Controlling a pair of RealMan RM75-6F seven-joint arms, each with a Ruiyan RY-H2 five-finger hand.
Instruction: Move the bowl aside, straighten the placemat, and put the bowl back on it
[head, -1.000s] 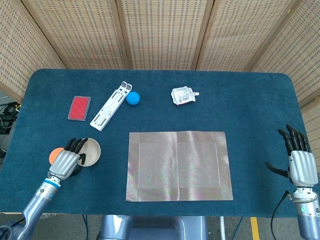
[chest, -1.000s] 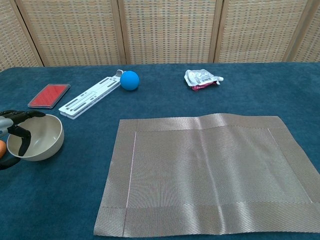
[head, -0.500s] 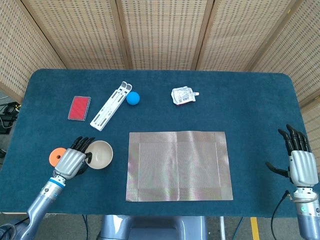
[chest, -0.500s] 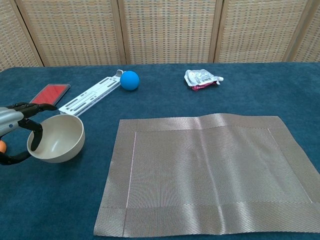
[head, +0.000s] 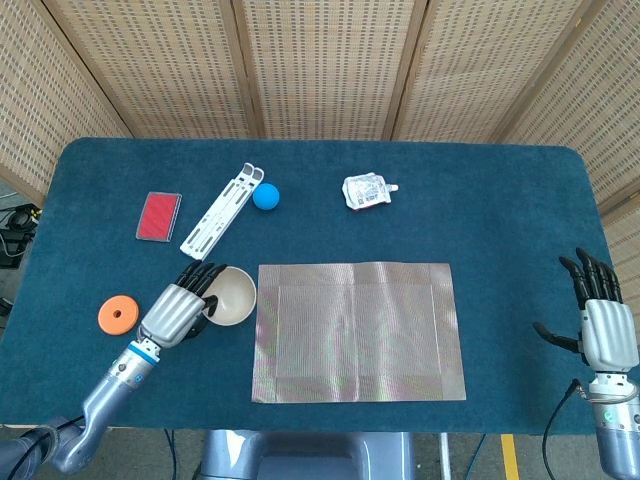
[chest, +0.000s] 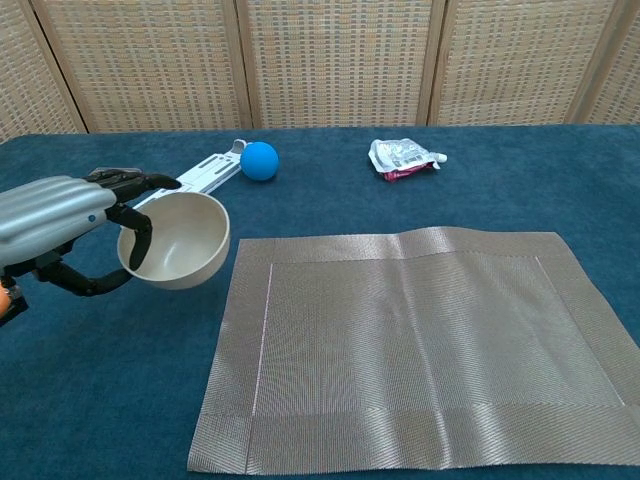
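Cream-coloured and round, the small bowl (head: 232, 295) is held by the left hand (head: 178, 312), whose dark fingers (chest: 133, 228) hook over its rim, and in the chest view it tilts with its opening turned up and toward the hand, just off the left edge of the placemat. The grey woven rectangular placemat (head: 358, 331) lies flat near the front edge of the blue felt tabletop (head: 500, 210), its sides running square with that edge. The right hand (head: 603, 325) rests by the front right corner, holding nothing, fingers straight and apart. An orange disc (head: 117, 314) sits near the front left corner, beside the left forearm. Toward the back left lie a red flat rectangular card (head: 159, 216), a white slotted plastic strip (head: 222, 211) set diagonally, and a blue ball (head: 266, 197) just beside the strip's far end. A crumpled silver pouch (head: 368, 190) lies near the back edge, about midway.
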